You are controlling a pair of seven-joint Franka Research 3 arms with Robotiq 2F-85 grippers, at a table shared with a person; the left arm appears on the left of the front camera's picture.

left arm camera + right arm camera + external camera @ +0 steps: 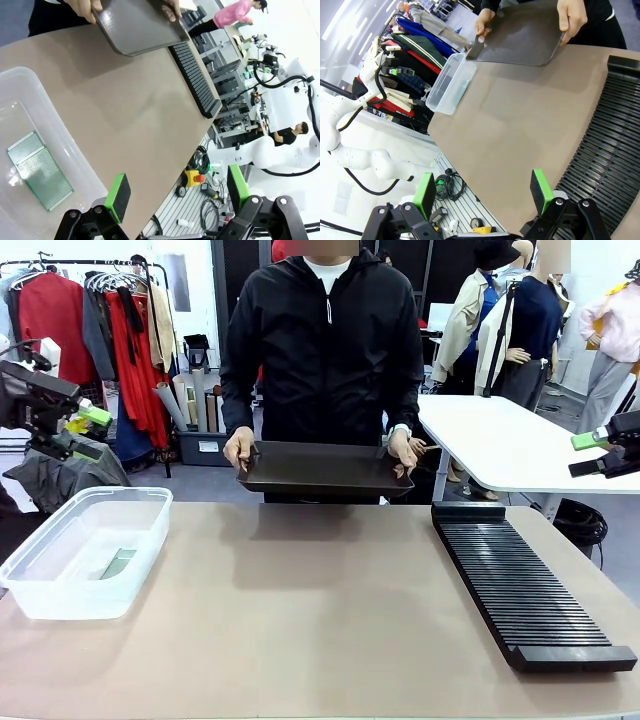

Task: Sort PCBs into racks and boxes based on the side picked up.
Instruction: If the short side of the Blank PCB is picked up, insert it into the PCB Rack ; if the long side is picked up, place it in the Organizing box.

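PCB [40,170] is resolved flat in the clear tub [60,585] from left wrist view; black tray [322,470] is held by person's hands [239,448] at far edge; slotted rack [525,585] is seen at right. Both left gripper [175,195] and right gripper [482,192] are seen with fingers apart, nothing between.

front faces person, wrists share table [320,620]
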